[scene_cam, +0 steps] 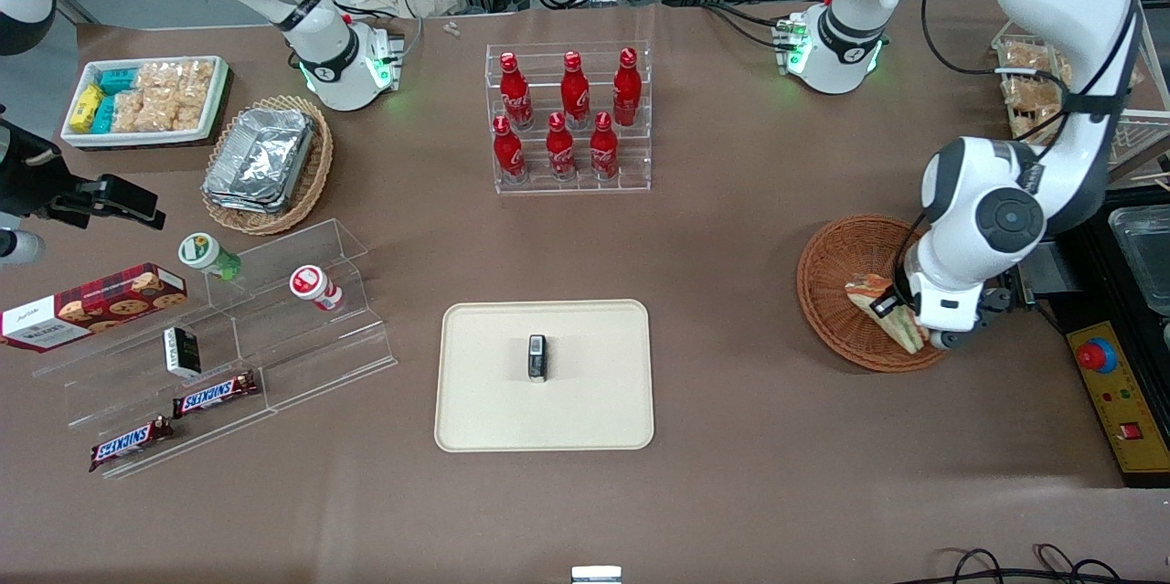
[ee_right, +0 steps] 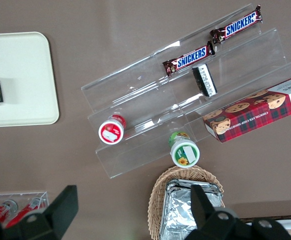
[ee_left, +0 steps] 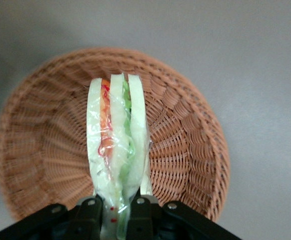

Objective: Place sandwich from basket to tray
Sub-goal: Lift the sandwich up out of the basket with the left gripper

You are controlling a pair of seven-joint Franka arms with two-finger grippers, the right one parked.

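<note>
- Sandwich (ee_left: pixel 116 150), a wrapped triangular wedge of pale bread with orange-red and green filling, is pinched at one end between the gripper's (ee_left: pixel 117 212) fingers (ee_left: pixel 90 210) and sits over the basket's bowl.
- Across the front view, first come Snickers bars (scene_cam: pixel 215 394) and a cookie box (scene_cam: pixel 91 304) by a clear acrylic step stand (scene_cam: pixel 302 328), toward the parked arm's end.
- Next, the cream tray (scene_cam: pixel 475 383) lies flat with a small dark packet (scene_cam: pixel 537 357) at its middle.
- Red cola bottles (scene_cam: pixel 560 113) stand in a clear rack, farther from the front camera than the tray.
- Toward the working arm's end, the reddish-brown wicker basket (scene_cam: pixel 827 278) rests on the table, well apart from the tray.
- There the gripper (scene_cam: pixel 900 317) is low over the basket, clamped on the sandwich (scene_cam: pixel 868 293).
</note>
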